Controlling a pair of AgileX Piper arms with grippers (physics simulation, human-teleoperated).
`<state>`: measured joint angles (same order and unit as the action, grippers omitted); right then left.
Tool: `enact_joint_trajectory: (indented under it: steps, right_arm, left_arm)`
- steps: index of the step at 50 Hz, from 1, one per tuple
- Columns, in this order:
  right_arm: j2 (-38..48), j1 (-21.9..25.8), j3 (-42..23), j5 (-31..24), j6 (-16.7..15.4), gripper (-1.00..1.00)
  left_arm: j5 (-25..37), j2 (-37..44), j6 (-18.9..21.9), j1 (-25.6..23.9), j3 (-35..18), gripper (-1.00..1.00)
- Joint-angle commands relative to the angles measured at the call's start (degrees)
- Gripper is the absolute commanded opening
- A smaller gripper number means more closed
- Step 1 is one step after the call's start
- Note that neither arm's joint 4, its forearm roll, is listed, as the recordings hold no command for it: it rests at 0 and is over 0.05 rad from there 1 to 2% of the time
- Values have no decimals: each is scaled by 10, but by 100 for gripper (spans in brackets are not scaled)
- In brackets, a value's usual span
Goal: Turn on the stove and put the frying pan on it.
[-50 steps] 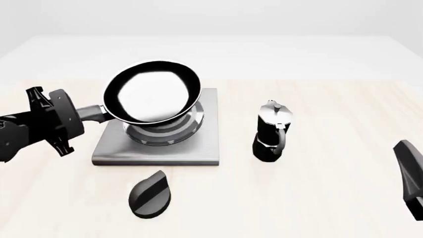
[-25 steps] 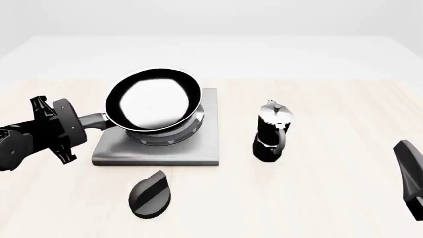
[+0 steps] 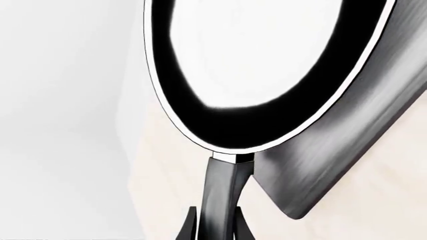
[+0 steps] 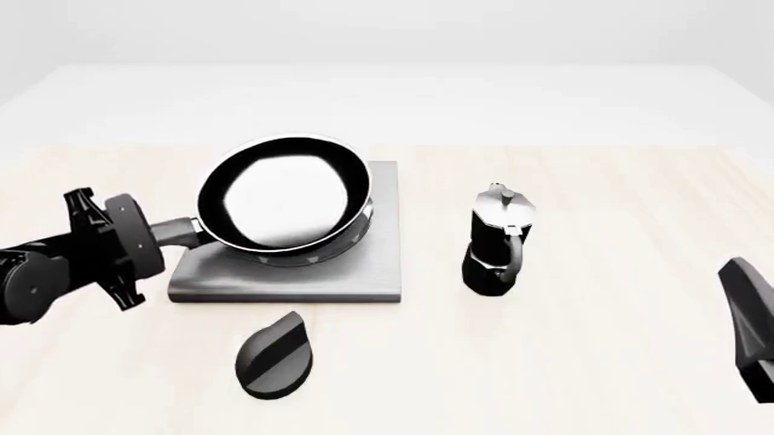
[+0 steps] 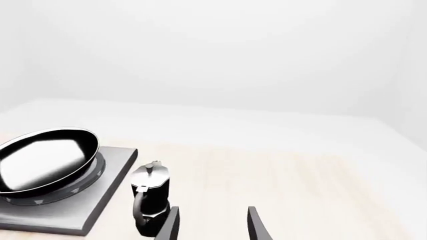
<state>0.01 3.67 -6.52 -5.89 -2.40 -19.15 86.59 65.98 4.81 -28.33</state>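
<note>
Frying pan [image 4: 285, 201] sits over the burner of the stove [image 4: 362, 272], left of frame centre, handle clenched by the left gripper [image 4: 169, 234]. Right gripper [image 5: 212, 225], lower right, fingers spread, grasps nothing; knob [image 4: 275, 355] lies below the stove.

The left gripper [image 4: 169, 233] has lowered the frying pan [image 4: 285, 198] onto the stove [image 4: 290, 263]

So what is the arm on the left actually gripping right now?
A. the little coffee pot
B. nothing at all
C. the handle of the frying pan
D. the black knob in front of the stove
C: the left gripper is closed around the short dark handle of the frying pan, which sits over the stove; the knob and moka pot stand untouched.
</note>
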Motion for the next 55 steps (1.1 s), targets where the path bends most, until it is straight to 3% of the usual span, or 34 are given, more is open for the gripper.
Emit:
enact_joint_trajectory:
  steps: [1, 28, 29, 55]
  right_arm:
    - [0, -1, 3, 2, 1, 100]
    - [0, -2, 1, 0, 2, 100]
    - [0, -2, 3, 1, 3, 100]
    - [0, -4, 0, 0, 3, 100]
  left_arm:
    - [-29, 7, 17, -3, 0, -100]
    - [-50, 23, 21, -9, 12, -100]
    - [-44, 11, 14, -13, 6, 100]
    - [-35, -18, 19, -35, 17, 100]
